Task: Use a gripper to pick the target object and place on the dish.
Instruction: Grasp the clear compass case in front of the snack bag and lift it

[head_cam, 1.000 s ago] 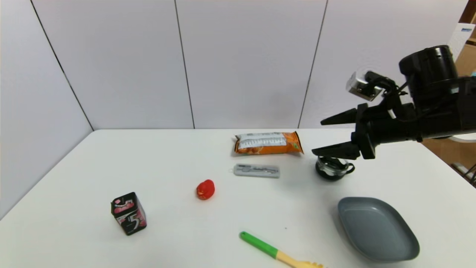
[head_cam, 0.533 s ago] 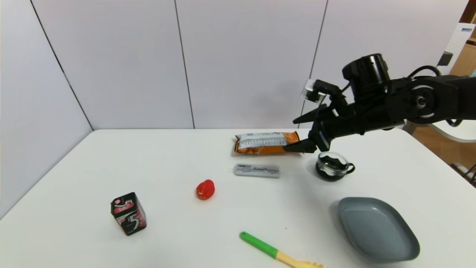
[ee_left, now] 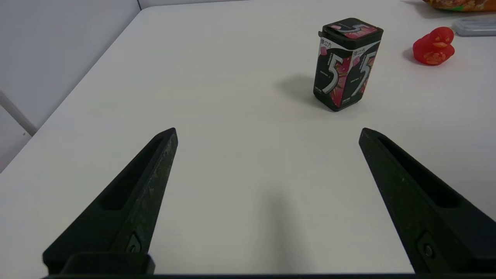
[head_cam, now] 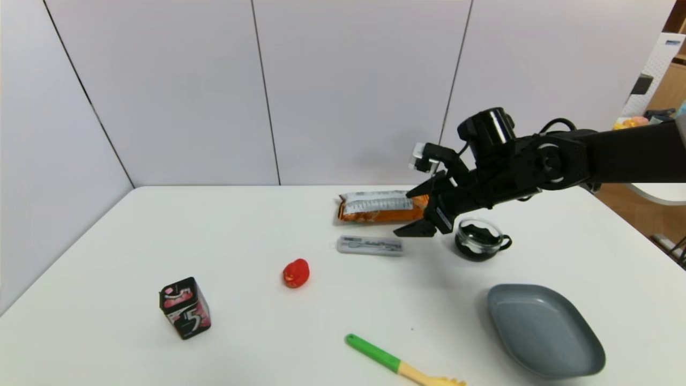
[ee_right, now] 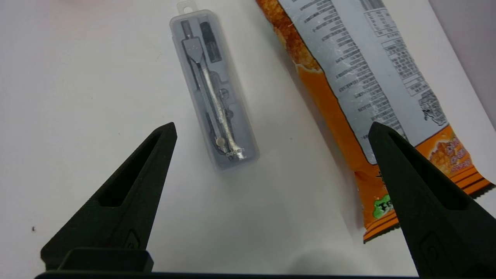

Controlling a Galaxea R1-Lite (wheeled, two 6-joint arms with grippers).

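Right gripper [head_cam: 411, 213], jaws spread and empty, right of centre frame above the plastic case [head_cam: 370, 245]; straddle its narrow width, avoiding the snack bag [head_cam: 383, 206].

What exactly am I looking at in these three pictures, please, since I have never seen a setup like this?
This is a two-armed robot at a white table. One picture comes from a camera on its head; the other two from cameras on its wrists, each looking out between that arm's two black fingers.

The right gripper is open, holds nothing, and hangs above a clear plastic case with a metal instrument inside, which lies beside an orange snack bag. The left gripper, also open and empty, hovers over bare table.

Also on the table: a grey-blue dish, a dark cup, a red toy duck, a black gum box and a green-handled fork.
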